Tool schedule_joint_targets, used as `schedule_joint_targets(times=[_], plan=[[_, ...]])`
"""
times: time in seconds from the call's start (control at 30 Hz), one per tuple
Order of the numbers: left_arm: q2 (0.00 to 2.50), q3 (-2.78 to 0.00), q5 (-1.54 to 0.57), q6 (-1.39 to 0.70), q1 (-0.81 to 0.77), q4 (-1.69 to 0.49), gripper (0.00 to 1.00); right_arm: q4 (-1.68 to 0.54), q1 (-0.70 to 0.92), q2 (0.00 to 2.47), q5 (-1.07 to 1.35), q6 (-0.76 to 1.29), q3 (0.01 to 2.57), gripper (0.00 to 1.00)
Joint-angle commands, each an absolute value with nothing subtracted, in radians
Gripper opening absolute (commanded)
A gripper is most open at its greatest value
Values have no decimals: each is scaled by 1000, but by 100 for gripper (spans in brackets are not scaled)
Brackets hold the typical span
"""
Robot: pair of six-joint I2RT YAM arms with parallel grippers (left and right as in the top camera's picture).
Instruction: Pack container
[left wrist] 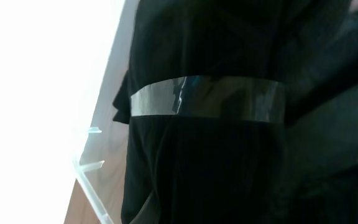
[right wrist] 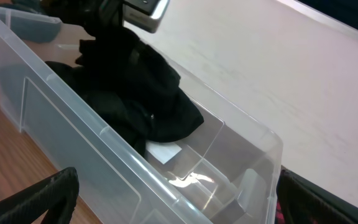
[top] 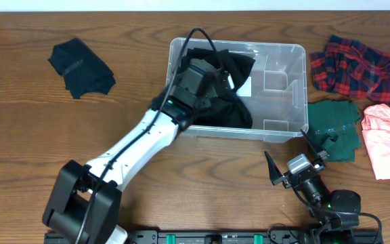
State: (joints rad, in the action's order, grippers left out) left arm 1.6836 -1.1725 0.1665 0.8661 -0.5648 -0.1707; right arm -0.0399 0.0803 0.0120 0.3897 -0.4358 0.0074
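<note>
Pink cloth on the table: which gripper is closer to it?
Right. The right gripper is near the pink cloth; the left gripper is far away, up over the container, on the black cloth.

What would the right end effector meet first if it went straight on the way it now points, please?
Most likely the near long wall of the large clear plastic rectangular bin, which lies directly ahead of the open right end effector; the crumpled black garment sits beyond that wall, inside.
</note>
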Motion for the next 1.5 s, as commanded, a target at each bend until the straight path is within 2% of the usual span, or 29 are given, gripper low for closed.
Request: schedule_joint_targets(times=[0.0, 0.1, 0.57, 0.87, 0.9, 0.97, 1.03, 1.13, 1.17, 1.2, 1.33, 1.47], plan=[[1679, -1180, -19, 936, -515, -179, 6, -42, 86, 7, 396, -446, 6, 99], [1679, -1180, -106, 967, -487, -178, 6, -42, 86, 7, 396, -446, 6, 99], [1691, -1180, -124, 999, -475, -101, 6, -42, 86, 7, 396, -446, 6, 99], [1826, -1180, -122, 999, -439, -33, 6, -42, 86, 7, 396, -446, 6, 99], [1835, -1180, -120, 998, -435, -32, 9, -42, 86, 7, 396, -446, 6, 99], [1848, -1180, -120, 997, -426, -33, 23, -42, 86, 7, 396, -446, 6, 99], [1847, -1180, -120, 976, -421, -32, 25, -42, 86, 7, 396, -446, 6, 99], [1822, -1180, -120, 963, -422, -40, 56, -42, 86, 7, 396, -446, 6, 99], [1811, -1180, -120, 963, -424, -44, 65, -42, 86, 7, 396, -446, 6, 99], [1797, -1180, -120, 963, -425, -47, 69, -42, 86, 7, 396, -446, 6, 99], [1712, -1180, -120, 899, -425, -52, 79, -42, 86, 7, 396, -446, 6, 99], [1611, -1180, -124, 850, -425, -72, 79, -42, 86, 7, 396, -446, 6, 99]])
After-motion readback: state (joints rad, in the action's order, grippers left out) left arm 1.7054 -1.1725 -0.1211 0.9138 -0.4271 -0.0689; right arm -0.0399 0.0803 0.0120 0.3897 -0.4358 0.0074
